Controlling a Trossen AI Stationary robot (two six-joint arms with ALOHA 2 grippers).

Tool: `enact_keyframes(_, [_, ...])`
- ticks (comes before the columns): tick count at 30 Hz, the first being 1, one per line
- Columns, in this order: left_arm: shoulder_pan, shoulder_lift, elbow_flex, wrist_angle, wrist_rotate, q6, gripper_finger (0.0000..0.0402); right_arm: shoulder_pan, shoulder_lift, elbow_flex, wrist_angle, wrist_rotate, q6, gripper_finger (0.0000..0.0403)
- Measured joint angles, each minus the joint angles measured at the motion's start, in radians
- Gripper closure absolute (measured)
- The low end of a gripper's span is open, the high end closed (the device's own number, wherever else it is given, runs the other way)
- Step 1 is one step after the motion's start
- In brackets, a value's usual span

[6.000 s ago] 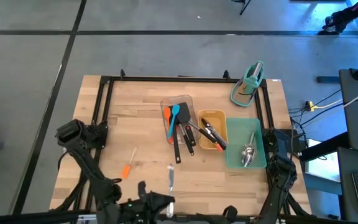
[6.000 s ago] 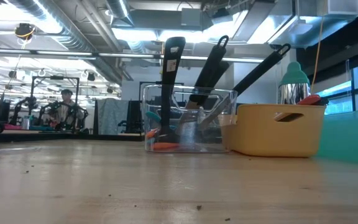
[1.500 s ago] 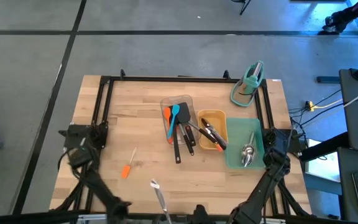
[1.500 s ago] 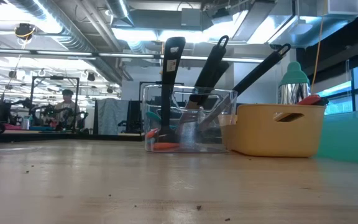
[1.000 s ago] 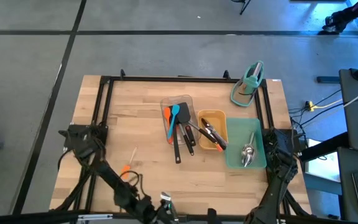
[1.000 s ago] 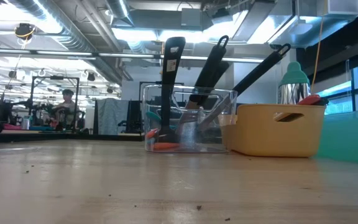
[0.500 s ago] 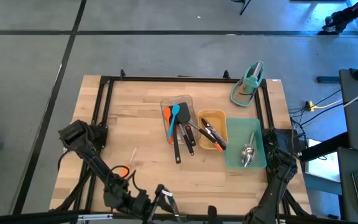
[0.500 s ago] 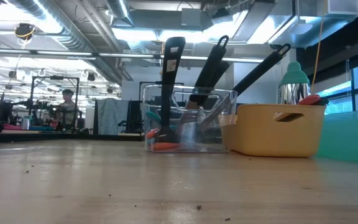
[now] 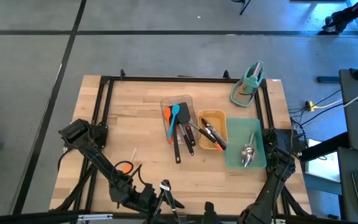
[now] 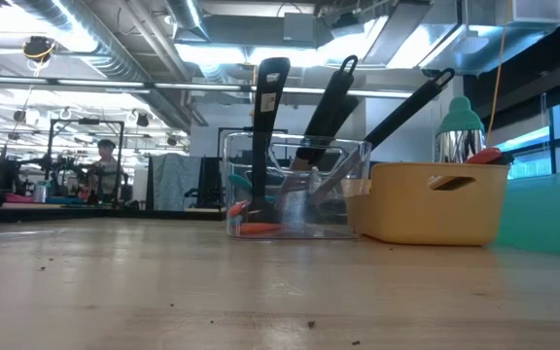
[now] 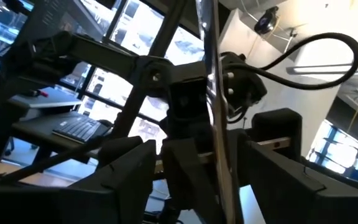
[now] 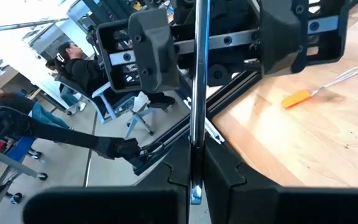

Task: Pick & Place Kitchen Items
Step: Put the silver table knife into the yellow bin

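Left fingers [image 11: 126,171] are open around the spoon [image 12: 199,74], closing on it. Right fingers [image 12: 225,168] clamp its handle, bottom centre, high view. Handover still under way; left grip likely next.

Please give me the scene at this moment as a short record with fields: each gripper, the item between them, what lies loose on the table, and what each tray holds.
left gripper: open, fingers on either side of the steel utensil, apart from it
right gripper: shut on the steel utensil
loose on table: orange spatula, left of the trays
clear tray: spatulas, black turners
yellow tray: tongs
teal tray: spoons
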Motion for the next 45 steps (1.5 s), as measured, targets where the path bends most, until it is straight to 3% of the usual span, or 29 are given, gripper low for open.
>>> enact_keyframes(5, [0.000, 0.000, 0.000, 0.001, 0.006, 0.002, 0.0210, 0.000, 0.000, 0.000, 0.000, 0.000, 0.001, 0.0384])
enact_keyframes(8, [0.006, 0.000, 0.000, 0.000, 0.018, -0.016, 0.0278, 0.000, 0.000, 0.000, 0.000, 0.000, 0.000, 0.0384])
enact_keyframes(11, [0.018, 0.000, 0.000, 0.003, 0.097, -0.021, 0.0370, 0.000, 0.000, 0.000, -0.006, -0.001, -0.003, 0.0384])
enact_keyframes(12, [0.023, 0.000, 0.000, 0.005, 0.116, -0.033, 0.0380, 0.001, 0.000, 0.000, -0.012, -0.003, -0.009, 0.0384])
enact_keyframes(19, [0.027, 0.001, 0.000, -0.017, 0.174, -0.096, 0.0384, -0.007, 0.000, 0.000, -0.012, -0.073, -0.006, 0.0376])
enact_keyframes(26, [-0.007, 0.001, 0.000, -0.022, 0.159, -0.069, 0.0386, -0.009, 0.000, 0.000, 0.032, -0.093, -0.036, 0.0299])
enact_keyframes(31, [-0.023, 0.002, 0.001, -0.094, 0.101, -0.062, 0.0386, -0.021, 0.001, 0.000, 0.077, -0.092, -0.083, 0.0266])
enact_keyframes(35, [-0.023, 0.002, 0.002, -0.087, 0.089, -0.048, 0.0386, -0.041, 0.001, 0.000, 0.078, -0.101, -0.084, 0.0261])
enact_keyframes(45, [-0.013, 0.002, 0.002, -0.086, 0.103, -0.043, 0.0386, -0.103, 0.002, 0.000, 0.076, -0.334, -0.046, 0.0279])
